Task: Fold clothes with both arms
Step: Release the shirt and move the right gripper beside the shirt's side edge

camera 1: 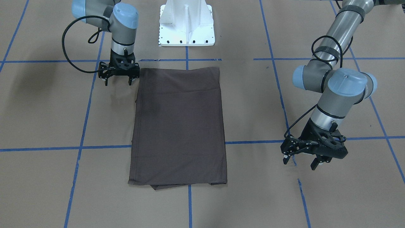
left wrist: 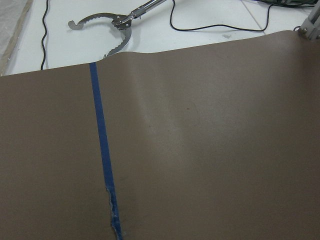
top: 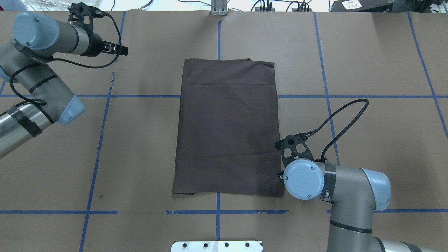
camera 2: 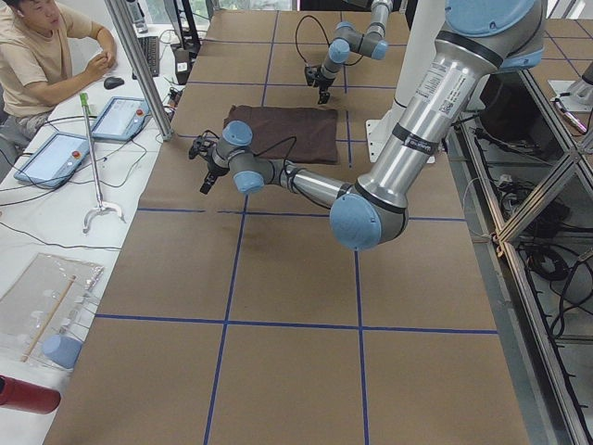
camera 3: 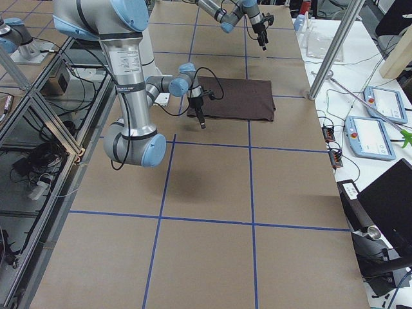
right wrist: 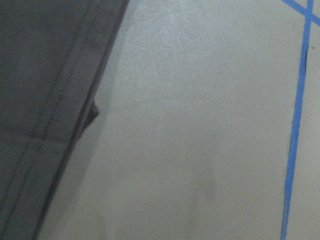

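The dark brown T-shirt (camera 1: pixel 178 126) lies flat, folded into a tall rectangle, in the middle of the table; it also shows in the overhead view (top: pixel 227 126). Collar, logo and tags are hidden. My right gripper (camera 1: pixel 117 83) is open and empty, pointing down, just beside the shirt's corner nearest the robot base. In the overhead view its wrist covers it. My left gripper (camera 1: pixel 300 162) is open and empty, held well off to the shirt's far side, apart from it. The right wrist view shows the shirt's hemmed edge (right wrist: pixel 40 75).
The white pedestal base (camera 1: pixel 186 25) stands behind the shirt. Blue tape lines (camera 1: pixel 82 126) cross the brown table cover. A metal grabber tool (left wrist: pixel 115 25) lies past the table's far edge. An operator (camera 2: pixel 46 56) sits there with tablets (camera 2: pixel 120 116).
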Motion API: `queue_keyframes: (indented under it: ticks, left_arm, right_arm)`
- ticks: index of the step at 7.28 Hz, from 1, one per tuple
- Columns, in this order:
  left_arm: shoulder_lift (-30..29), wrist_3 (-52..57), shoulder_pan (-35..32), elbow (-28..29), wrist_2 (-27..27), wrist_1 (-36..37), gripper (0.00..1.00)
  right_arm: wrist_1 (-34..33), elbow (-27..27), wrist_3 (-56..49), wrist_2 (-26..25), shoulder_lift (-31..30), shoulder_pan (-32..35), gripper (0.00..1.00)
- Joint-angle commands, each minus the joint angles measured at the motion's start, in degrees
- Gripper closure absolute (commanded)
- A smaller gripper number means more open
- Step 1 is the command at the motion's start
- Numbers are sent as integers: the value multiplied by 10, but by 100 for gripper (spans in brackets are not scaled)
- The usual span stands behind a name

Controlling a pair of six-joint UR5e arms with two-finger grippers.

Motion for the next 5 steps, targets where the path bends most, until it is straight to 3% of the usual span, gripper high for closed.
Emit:
queue_keyframes:
  ticks: [1,3,5]
  left_arm:
    - [0,-4,1,-17,-1,1,0]
    - [45,-95,28,-116,-33,23,0]
    - [145,-187,110,-279,-29,28,0]
  right_arm:
    - [16,15,-24,30,-7,46,0]
    - [190,22,64,72,-26,53,0]
    - [304,53,201,82,-83,52,0]
